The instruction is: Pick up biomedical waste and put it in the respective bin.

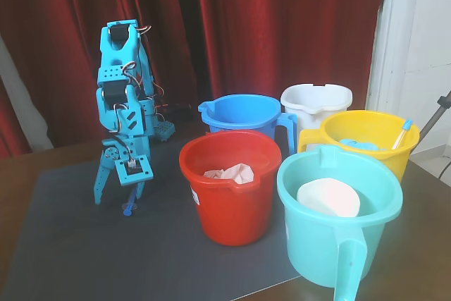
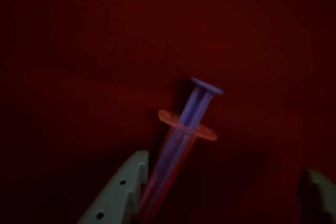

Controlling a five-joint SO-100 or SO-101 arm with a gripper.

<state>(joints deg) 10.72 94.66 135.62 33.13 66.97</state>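
Syringe (image 2: 181, 140) under lowered arm (image 1: 123, 89), end effector (image 1: 120, 192) spread

Brown table (image 1: 430, 209); dark mat (image 1: 63, 244) on it, carrying buckets (image 1: 229, 188), syringe (image 1: 130, 209).

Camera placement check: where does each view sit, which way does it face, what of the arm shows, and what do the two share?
Fixed view: stands off the table's near side, raised, looking across and slightly down at the whole blue arm, five buckets and the red curtain.
Wrist view: rides on the gripper, looking down past the two pale fingers at the dark, red-tinted mat.
Shared: the syringe on the mat beside one finger, and the gripper, open.
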